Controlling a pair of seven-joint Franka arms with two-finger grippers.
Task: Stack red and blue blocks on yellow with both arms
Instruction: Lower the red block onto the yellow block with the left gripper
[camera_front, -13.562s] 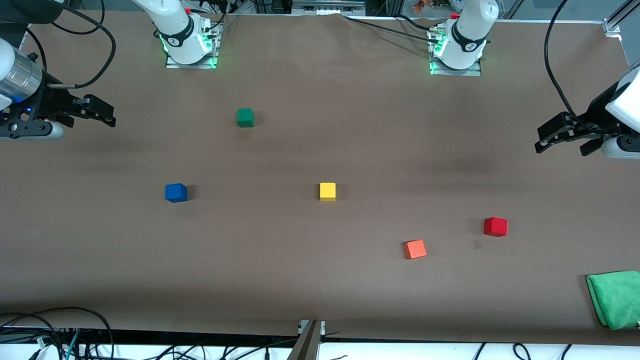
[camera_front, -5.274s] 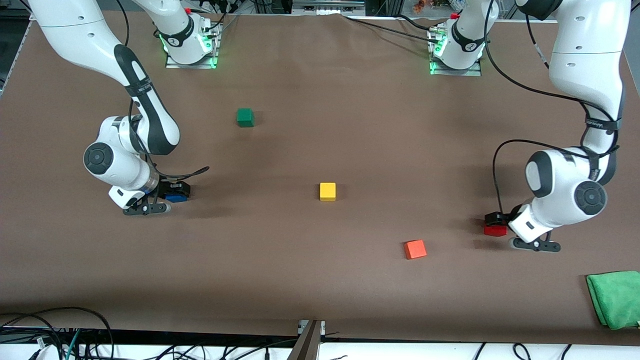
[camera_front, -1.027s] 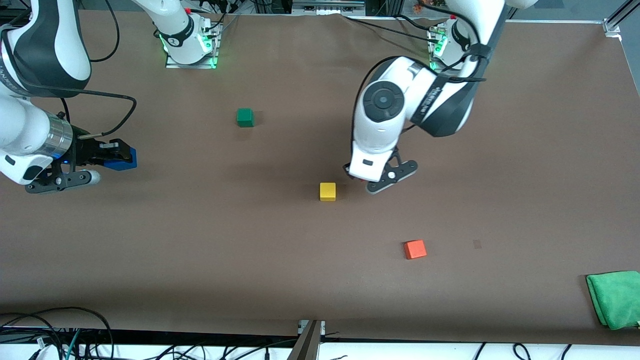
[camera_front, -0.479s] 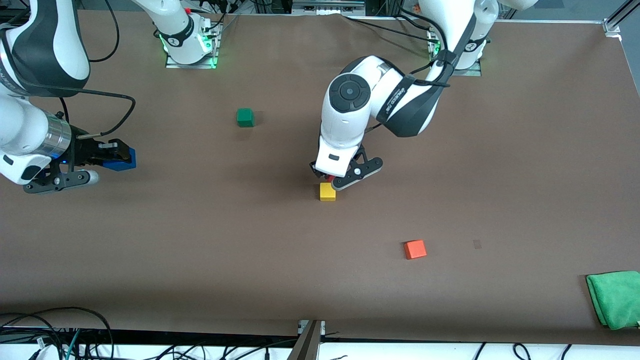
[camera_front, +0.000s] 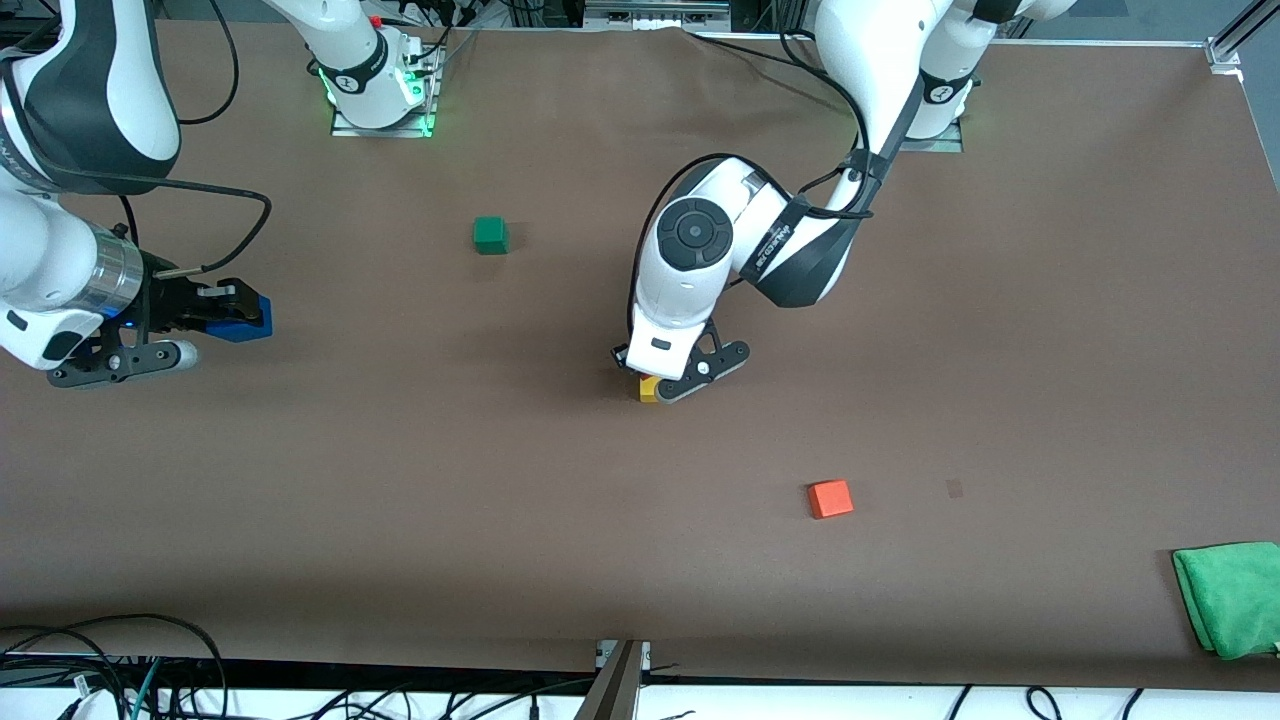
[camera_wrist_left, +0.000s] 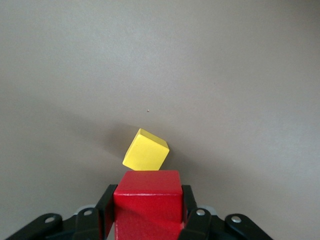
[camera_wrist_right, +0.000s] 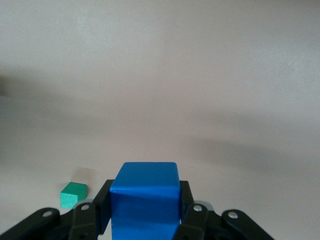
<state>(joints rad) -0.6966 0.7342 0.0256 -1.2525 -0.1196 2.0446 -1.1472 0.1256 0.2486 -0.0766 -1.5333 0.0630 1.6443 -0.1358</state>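
Front view shows you the left gripper (camera_front: 668, 378) low over the yellow cube (camera_front: 648, 391) at mid-table, while the right gripper (camera_front: 222, 312) waits aloft at the right arm's end, clenched on the blue cube (camera_front: 246, 318). Left wrist view: the jaws clamp the red cube (camera_wrist_left: 147, 202), and the yellow cube (camera_wrist_left: 145, 150) sits just ahead, turned askew, so you aren't square over it yet. Right wrist view adds only the green cube (camera_wrist_right: 73, 194); no writing is readable anywhere.

Brown table (camera_front: 500, 520), yellow cube (camera_front: 649, 389), green cube (camera_front: 490, 234), orange cube (camera_front: 830, 498), green cloth (camera_front: 1232, 597)
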